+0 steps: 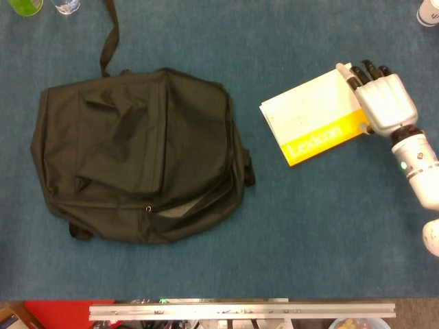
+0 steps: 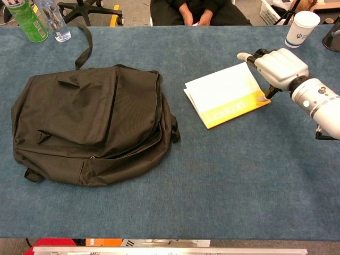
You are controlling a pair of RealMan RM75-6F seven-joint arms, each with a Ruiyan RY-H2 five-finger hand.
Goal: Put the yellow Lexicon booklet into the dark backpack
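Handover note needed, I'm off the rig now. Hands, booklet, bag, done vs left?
Right hand: fingers rest on the right end of the yellow-and-white Lexicon booklet, thumb at its edge; a firm grip cannot be told.
Left hand: not in view.
The booklet lies tilted on the blue table, right of the dark fabric backpack and apart from it.
Done: nothing bagged.
Left: lift the booklet, open the backpack, insert it.
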